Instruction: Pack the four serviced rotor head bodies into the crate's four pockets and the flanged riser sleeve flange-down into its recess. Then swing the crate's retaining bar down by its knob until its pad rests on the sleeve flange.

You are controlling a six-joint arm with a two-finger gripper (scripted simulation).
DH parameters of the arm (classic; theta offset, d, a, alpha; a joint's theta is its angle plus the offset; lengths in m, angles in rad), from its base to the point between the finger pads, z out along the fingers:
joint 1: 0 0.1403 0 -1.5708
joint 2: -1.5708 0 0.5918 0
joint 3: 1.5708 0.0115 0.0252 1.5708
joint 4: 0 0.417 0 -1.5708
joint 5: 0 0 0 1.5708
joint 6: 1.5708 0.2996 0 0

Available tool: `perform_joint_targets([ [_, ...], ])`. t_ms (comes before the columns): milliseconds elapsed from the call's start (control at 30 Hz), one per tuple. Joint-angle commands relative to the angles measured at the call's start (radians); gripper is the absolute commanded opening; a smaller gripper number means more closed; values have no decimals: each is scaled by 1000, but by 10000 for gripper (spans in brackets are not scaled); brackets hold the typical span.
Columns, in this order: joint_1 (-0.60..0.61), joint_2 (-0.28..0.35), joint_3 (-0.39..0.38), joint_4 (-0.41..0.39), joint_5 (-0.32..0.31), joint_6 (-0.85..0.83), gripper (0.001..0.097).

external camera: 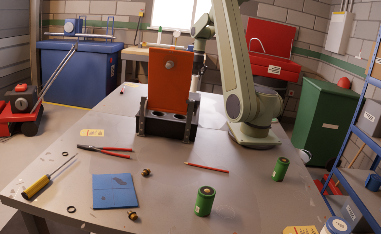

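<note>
My gripper (198,73) hangs behind the crate's right rear corner, right over the top of the white riser sleeve (195,83). Its fingers are closing and I cannot tell whether they grip the sleeve. The sleeve stands upright, its lower part hidden behind the crate. The black crate (168,119) sits mid-table with two front pockets showing empty. Its orange retaining bar (170,80) stands raised, with a grey knob (169,64) near the top, and hides the rear pockets. Two green rotor head bodies stand on the table's near right, one (204,201) close to the front edge and one (280,169) farther right.
The arm's base (254,122) takes up the table right of the crate. Pliers (106,150), a yellow screwdriver (40,182), a blue mat (114,190), a red pencil (206,167), brass fittings and O-rings lie on the near table. Blue shelving (369,139) stands at the right.
</note>
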Motion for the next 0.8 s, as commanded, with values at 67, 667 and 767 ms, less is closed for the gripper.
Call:
perform_joint_targets([
  [67, 0, -1, -1, 0, 0, 0, 380],
  [667, 0, 0, 0, 0, 0, 0, 80],
  [767, 0, 0, 0, -1, 0, 0, 80],
])
